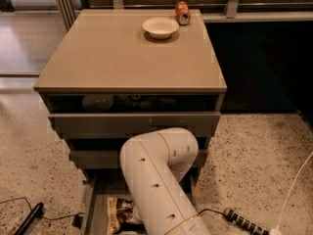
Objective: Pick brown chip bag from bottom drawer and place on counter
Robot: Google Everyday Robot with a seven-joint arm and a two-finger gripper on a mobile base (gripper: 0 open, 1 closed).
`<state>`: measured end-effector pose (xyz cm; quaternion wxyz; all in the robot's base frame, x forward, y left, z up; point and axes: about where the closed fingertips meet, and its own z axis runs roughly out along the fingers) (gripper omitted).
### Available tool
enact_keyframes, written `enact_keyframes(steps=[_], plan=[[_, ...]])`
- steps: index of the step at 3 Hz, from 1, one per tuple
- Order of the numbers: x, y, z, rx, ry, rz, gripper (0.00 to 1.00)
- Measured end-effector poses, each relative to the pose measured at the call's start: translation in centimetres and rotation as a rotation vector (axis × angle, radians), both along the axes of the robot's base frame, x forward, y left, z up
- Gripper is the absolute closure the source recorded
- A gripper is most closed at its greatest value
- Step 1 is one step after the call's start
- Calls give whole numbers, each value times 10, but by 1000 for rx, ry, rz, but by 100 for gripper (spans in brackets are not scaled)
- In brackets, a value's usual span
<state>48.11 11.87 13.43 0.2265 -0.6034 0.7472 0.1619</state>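
The brown chip bag (120,214) lies flat in the open bottom drawer (96,199), at the lower edge of the camera view, its right side covered by my white arm (156,180). The arm bends over the drawer fronts and runs down out of the picture. My gripper is not visible; it is hidden behind the arm or below the frame. The counter (117,58) is the glossy beige top of the cabinet, above the drawers.
A white bowl (160,27) and an orange can (182,12) stand at the back of the counter. The two upper drawers are partly pulled out. A power strip (244,222) with a white cable lies on the floor at right, and a black cable (27,219) at left.
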Motion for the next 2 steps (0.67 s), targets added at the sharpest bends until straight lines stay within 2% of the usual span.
enact_keyframes(steps=[2], plan=[[0, 0, 6, 0, 0, 0, 100]])
